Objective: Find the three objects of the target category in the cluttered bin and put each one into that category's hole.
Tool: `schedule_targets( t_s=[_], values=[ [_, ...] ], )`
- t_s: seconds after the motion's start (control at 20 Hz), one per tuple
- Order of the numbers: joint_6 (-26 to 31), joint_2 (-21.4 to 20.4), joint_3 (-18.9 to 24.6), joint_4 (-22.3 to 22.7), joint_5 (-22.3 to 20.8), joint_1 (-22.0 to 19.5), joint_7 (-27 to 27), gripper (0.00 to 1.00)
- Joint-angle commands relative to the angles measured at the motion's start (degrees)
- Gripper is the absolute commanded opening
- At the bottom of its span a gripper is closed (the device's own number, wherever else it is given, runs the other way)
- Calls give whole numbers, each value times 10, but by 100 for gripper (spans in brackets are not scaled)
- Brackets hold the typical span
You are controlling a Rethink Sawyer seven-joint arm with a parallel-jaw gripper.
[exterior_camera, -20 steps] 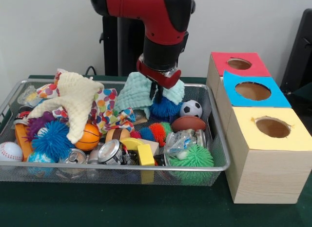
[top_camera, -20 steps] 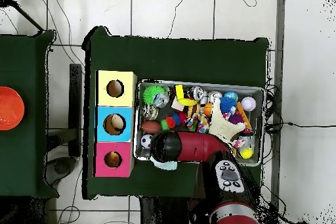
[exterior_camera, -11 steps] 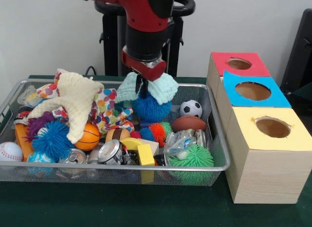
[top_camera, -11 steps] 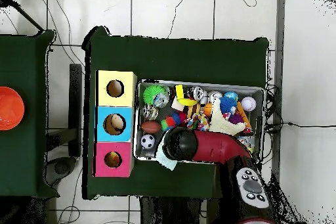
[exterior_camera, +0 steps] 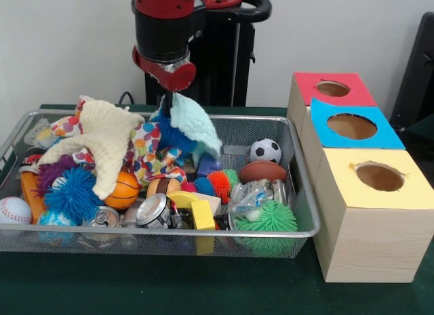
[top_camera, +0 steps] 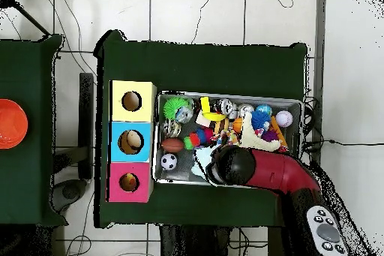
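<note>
**Robot arm lifts a pale green cloth above a cluttered wire bin**

Front view: a red and black arm [exterior_camera: 166, 24] comes down over the back of a wire bin [exterior_camera: 203, 232] that sits on a dark green desk [exterior_camera: 135, 288]. The tool [exterior_camera: 165, 101] is mostly hidden under the arm's wrist; it is closed on a pale green cloth [exterior_camera: 193, 125], which hangs from it with its lower end draped down toward the clutter. A blue spiky ball [exterior_camera: 178, 135] shows just behind and below the cloth; whether the tool also grips it cannot be told. At the bin's left end lie a cream knitted cloth [exterior_camera: 105, 142] and a dotted cloth [exterior_camera: 146, 149], with a small basketball [exterior_camera: 124, 190], another blue spiky ball [exterior_camera: 71, 193] and a baseball [exterior_camera: 13, 210] nearby. Toward the bin's right end are a soccer ball [exterior_camera: 266, 150], a brown football [exterior_camera: 262, 171] and a green spiky ball [exterior_camera: 271, 220]; cans [exterior_camera: 154, 210] and a yellow block [exterior_camera: 202, 215] sit by the front rim. Beside the bin's right end stands a wooden box with three round holes, topped red [exterior_camera: 332, 89], blue [exterior_camera: 352, 126] and yellow [exterior_camera: 380, 177].

Overhead view: the arm [top_camera: 259, 170] reaches over the bin's [top_camera: 296, 103] edge nearest the robot, hiding the tool. The pale cloth [top_camera: 199, 164] peeks out beside the wrist. The three-hole box [top_camera: 131, 142] touches the bin's short end. An orange bowl [top_camera: 9, 124] lies on a separate desk, well apart.
</note>
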Motion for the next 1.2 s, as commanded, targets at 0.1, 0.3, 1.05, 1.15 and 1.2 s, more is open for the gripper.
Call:
schedule_targets(
  t_s=[0.1,0.3,1.05,1.15,1.2],
  values=[
    [80,-41,73,3,-43,-19,-156,0],
    [114,-74,83,13,-38,-23,-165,0],
    [237,-196,105,42,-27,-52,-223,0],
    [228,-199,112,53,-26,-62,-226,0],
    [223,-201,115,56,-27,-67,-228,0]
  ],
)
